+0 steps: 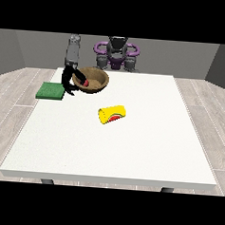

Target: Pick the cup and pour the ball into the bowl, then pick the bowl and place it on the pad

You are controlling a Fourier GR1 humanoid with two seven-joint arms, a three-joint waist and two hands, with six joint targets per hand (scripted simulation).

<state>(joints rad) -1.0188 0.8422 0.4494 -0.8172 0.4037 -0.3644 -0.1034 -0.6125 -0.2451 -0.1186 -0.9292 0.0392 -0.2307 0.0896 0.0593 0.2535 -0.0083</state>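
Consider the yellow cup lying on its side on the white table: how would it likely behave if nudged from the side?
The yellow cup lies on its side on the table, so a nudge across its rounded wall would probably set it rolling. It seems to widen towards its open end, so it may curve rather than roll straight. Nothing touches it, so nothing would stop it soon.

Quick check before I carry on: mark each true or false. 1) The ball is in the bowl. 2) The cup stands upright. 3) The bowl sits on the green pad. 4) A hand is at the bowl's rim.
1) True: the red ball lies inside the wooden bowl.
2) False: the yellow cup lies on its side on the table.
3) False: the bowl is beside the green pad, on the table.
4) True: the hand at the view's left is at the bowl's rim.
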